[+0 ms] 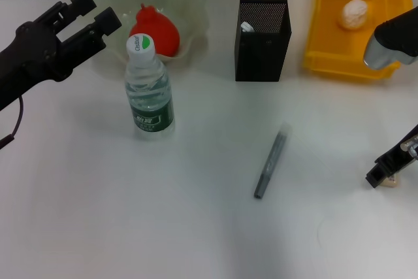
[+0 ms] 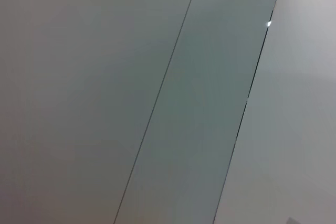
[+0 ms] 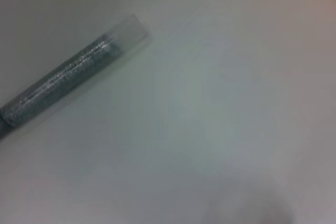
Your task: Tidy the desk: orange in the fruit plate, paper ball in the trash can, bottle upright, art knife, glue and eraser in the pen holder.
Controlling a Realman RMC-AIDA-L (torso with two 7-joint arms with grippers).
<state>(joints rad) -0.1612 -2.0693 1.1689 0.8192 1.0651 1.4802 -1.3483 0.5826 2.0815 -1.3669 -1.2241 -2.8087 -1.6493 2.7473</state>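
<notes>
The eraser (image 1: 390,181) is grasped at the tabletop (image 1: 196,227) by the right hand (image 1: 382,176), for transfer to the pen holder (image 1: 262,47); the left hand (image 1: 98,14) is held released beside the bottle (image 1: 149,89).

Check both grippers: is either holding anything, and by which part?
The left gripper is open and empty, near the fruit plate. The right gripper sits at the eraser by the table's right edge; an actual grip cannot be told.
</notes>
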